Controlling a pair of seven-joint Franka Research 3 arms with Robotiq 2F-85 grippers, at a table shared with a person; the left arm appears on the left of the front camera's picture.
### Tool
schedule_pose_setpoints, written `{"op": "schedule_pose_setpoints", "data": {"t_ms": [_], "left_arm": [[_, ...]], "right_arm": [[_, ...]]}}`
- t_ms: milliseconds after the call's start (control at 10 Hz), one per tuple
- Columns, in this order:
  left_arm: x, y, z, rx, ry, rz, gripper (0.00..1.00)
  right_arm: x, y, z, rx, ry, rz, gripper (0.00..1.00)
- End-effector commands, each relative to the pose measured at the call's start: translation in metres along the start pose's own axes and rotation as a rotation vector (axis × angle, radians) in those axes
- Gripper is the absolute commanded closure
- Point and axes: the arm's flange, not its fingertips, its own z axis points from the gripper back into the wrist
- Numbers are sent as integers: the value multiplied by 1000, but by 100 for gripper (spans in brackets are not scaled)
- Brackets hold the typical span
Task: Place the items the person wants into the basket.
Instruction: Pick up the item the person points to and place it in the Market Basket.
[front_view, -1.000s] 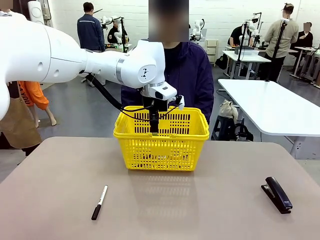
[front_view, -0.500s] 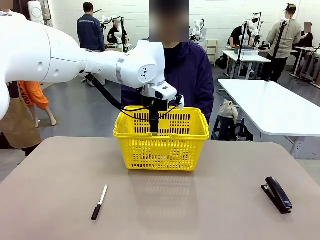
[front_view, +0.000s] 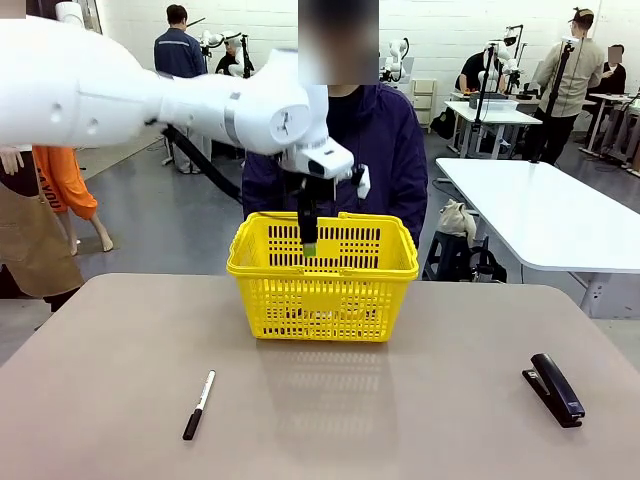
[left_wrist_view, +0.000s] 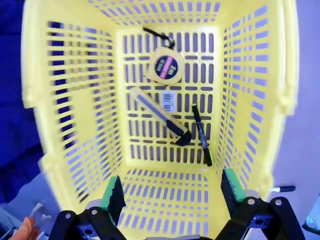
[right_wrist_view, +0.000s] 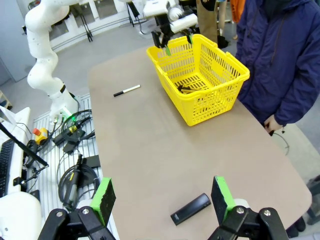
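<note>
The yellow basket (front_view: 322, 290) stands at the table's far middle, in front of the person (front_view: 385, 150) in a dark jacket. On the floor of the basket (left_wrist_view: 75, 100) lie the tape measure (left_wrist_view: 166, 67), the yellow utility knife (left_wrist_view: 157, 112) and the black marker (left_wrist_view: 201, 135). My left gripper (front_view: 309, 240) hangs open and empty over the basket's rim, fingers (left_wrist_view: 112, 192) spread above the items. High over the near table, my right gripper (right_wrist_view: 162, 200) is open and holds nothing. From there the basket (right_wrist_view: 210, 107) and the left gripper (right_wrist_view: 177, 42) show farther off.
A white-and-black pen (front_view: 199, 404) lies on the table at front left. A black stapler (front_view: 553, 388) lies at the right, and the stapler (right_wrist_view: 190, 209) sits just beyond my right gripper's fingers. A white table (front_view: 540, 215) stands behind at the right.
My left arm has risen a little, lifting its open gripper up out of the basket. The items, pen and stapler have not moved.
</note>
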Motion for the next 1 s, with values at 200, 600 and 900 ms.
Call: {"op": "schedule_pose_setpoints", "data": {"t_ms": [200, 600, 900], "left_arm": [[-83, -85, 106, 177, -49, 71, 0], [-175, -141, 136, 227, -105, 295, 0], [-218, -147, 134, 184, -124, 405, 0]], "right_arm": [[-1, -1, 1, 10, -8, 11, 0], [-1, -1, 1, 10, -8, 11, 0], [-1, -1, 1, 10, -8, 11, 0]]}}
